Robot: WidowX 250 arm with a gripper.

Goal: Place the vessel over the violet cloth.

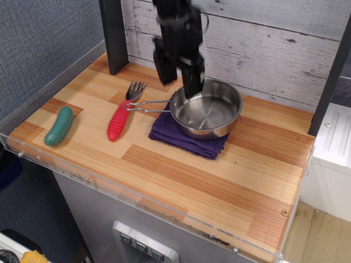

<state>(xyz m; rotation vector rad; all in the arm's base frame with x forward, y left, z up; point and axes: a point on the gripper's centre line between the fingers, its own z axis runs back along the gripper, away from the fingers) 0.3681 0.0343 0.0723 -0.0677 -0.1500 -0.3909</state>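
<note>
The black claw (178, 76) hangs spread and empty above the shiny round steel pan (207, 110), which sits squarely on the folded dark purple towel (186, 138), looks done to me

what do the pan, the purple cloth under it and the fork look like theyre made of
The pan: polished steel, judging by its mirror-like reflections. The purple cloth: fuzzy terry fabric with folded layers at the edge. The fork: dull grey metal tines, with a ribbed red handle, probably plastic or rubber.
</note>
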